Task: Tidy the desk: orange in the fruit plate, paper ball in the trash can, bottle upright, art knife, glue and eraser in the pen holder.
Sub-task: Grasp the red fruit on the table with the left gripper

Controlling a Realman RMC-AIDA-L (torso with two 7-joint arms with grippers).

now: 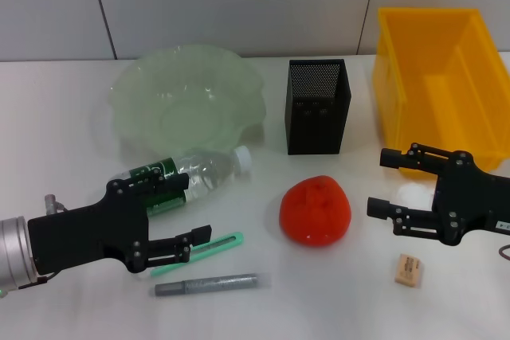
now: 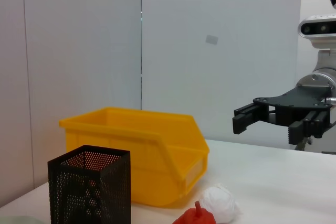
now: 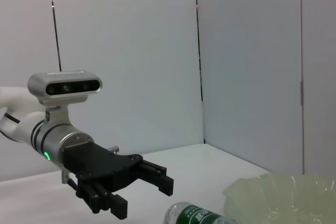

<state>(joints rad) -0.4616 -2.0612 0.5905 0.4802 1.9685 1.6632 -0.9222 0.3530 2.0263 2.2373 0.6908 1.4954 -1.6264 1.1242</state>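
Your left gripper (image 1: 171, 216) hovers spread, grasping nothing, over the lying clear plastic bottle (image 1: 191, 177) before the pale green glass fruit plate (image 1: 135, 93); green art knife (image 1: 199, 252) and grey glue stick (image 1: 205, 283) lie just beside it. Orange (image 1: 315, 210) sits before the black mesh pen holder (image 1: 317, 106). Right gripper (image 1: 380, 183) hangs released before the yellow plastic bin (image 1: 398, 85), beige eraser (image 1: 409, 269) nearby. White paper ball (image 2: 220, 204) lies to the right of the orange.

Black skeletal grippers, silver wrist, green indicator light
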